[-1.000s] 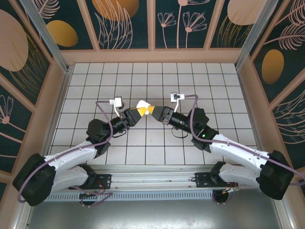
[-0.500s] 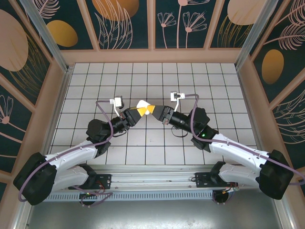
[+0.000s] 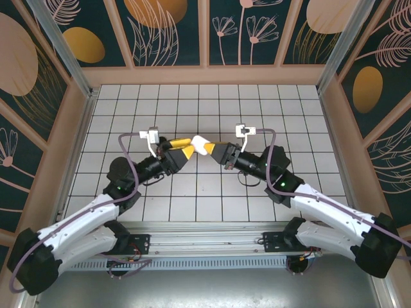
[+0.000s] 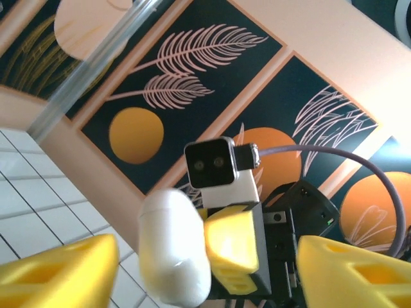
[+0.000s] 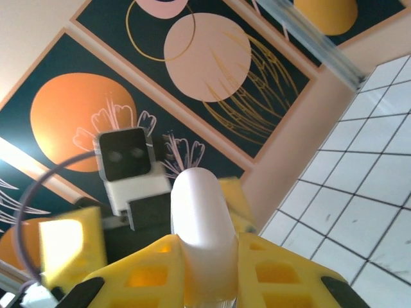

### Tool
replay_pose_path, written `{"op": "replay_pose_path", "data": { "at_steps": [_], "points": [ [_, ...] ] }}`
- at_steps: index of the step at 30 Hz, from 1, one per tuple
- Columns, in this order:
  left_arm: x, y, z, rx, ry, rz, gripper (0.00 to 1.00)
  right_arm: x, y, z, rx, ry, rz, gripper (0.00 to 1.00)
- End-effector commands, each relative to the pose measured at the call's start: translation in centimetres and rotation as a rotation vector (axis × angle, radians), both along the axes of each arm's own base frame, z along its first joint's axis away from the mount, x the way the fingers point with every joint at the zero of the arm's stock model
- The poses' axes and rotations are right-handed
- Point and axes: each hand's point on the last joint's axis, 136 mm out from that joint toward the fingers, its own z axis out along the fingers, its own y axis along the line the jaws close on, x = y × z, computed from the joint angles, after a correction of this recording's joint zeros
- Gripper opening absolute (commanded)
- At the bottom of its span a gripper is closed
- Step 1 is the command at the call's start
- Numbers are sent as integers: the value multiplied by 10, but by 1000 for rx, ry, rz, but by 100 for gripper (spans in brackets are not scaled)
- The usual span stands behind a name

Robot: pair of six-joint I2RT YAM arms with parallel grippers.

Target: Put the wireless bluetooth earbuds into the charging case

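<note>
A white, rounded charging case (image 3: 200,145) hangs above the middle of the tiled table, its lid closed with a thin seam showing. My right gripper (image 3: 214,148) is shut on the case (image 5: 201,234), one yellow finger (image 5: 282,273) on each side (image 5: 215,279). My left gripper (image 3: 187,147) faces it from the left and stands open. Its yellow fingers (image 4: 58,276) are wide apart on either side of the case (image 4: 173,247) and touch nothing (image 4: 205,282). The earbuds are out of view.
The white grid-tiled table (image 3: 205,102) is ringed by a low wooden wall (image 3: 205,76) with dark floral panels. Both arms reach in from the near edge and meet at the centre. Each wrist camera (image 4: 215,167) faces the other (image 5: 128,160) at close range.
My left gripper has opened and let go of the case, which it was pinching together with the right one. The right gripper closed tighter and keeps the case. Both arms shifted slightly.
</note>
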Motion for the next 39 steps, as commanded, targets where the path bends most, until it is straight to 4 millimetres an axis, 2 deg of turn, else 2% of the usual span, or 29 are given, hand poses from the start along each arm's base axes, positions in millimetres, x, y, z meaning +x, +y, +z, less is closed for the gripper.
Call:
{"op": "replay_pose_path", "data": {
  "at_steps": [1,5,9,15,19,23,27,33,39],
  "points": [
    [8,7,-3,148,-34,77,79,0,-14,24,-66,-117,-47,3],
    [7,9,8,226,-72,76,82,-2,-19,31,-179,-201,-43,2],
    [-2,0,16,309,-131,-5,83,-13,-13,38,-270,-279,38,2],
    [-18,-4,14,366,-192,-86,83,-35,-3,47,-267,-338,201,2],
    [-22,-9,6,376,-195,-136,82,-42,-1,47,-260,-358,245,2],
    [-30,-17,-6,359,-193,-220,79,-47,1,45,-252,-370,272,2],
    [-36,-23,-11,332,-201,-291,70,-49,3,41,-262,-371,303,2],
    [-33,-31,-17,330,-187,-339,62,-50,7,36,-279,-369,331,2],
    [-32,-30,-16,335,-190,-327,58,-46,6,30,-303,-368,313,2]
  ]
}}
